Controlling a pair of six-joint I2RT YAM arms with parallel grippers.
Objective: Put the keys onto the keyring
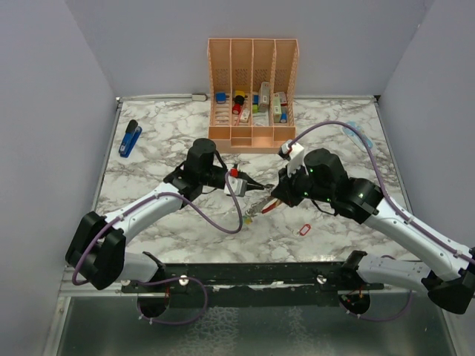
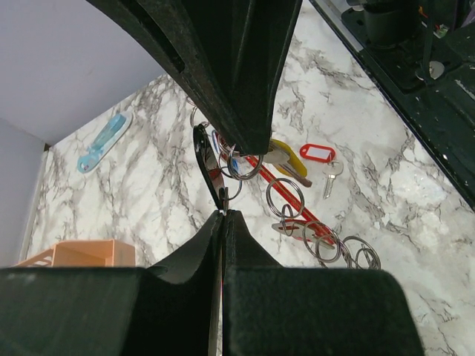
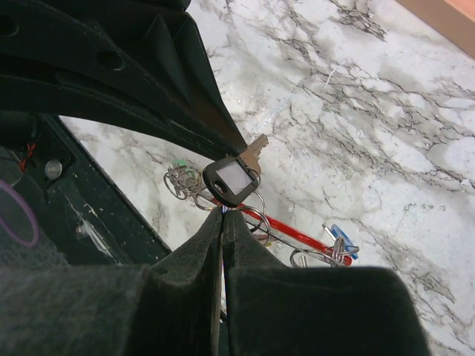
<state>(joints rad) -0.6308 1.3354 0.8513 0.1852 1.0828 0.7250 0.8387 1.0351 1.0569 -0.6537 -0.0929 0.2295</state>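
Left tool (image 1: pixel 257 188) over marbled tabletop (image 1: pixel 163 141)

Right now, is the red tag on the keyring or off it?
Off. The red tag lies flat by itself, clear of the keyring, with bare table between them in the top view.

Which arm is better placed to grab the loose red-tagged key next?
Right. The red tag lies loose close to the right gripper, on that arm's side; the left gripper would have to reach across the keyring.
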